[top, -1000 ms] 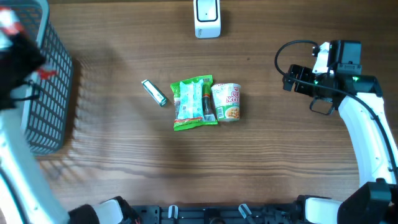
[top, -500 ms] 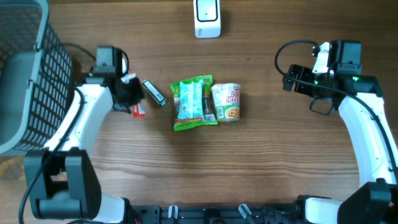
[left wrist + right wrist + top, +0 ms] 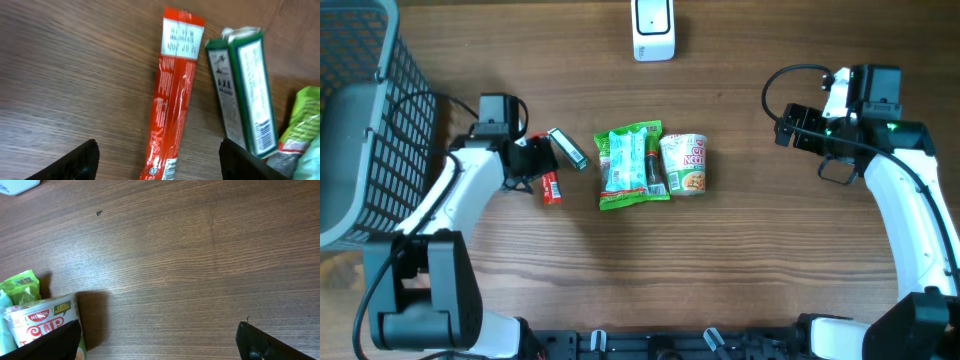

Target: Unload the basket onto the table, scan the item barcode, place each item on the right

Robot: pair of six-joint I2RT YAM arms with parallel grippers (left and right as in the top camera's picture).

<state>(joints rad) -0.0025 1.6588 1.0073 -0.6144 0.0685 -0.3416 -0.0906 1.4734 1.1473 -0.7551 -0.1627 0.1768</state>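
Overhead, the red packet (image 3: 550,187) is seen flat on the table (image 3: 740,260), at seven o'clock from the green box (image 3: 567,148). It is straddled, ungripped, by the spread left gripper (image 3: 157,152). The right gripper (image 3: 157,337) is held wide, empty.

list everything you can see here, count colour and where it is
table: one, brown wood, under everything
wire basket: one, grey, far left edge
scanner: one, white, top centre
small box: one, green and white, left of the snack packet
sachet stick: one, red, flat on the wood beside the small box
snack packet: one, green, centre
cup noodles: one, white and red, on its side right of the snack packet
left arm: one, white and black, left side
right arm: one, white and black, right side
left pincer: one, black, open, astride the sachet stick
right pincer: one, black, open, over bare wood right of the cup noodles
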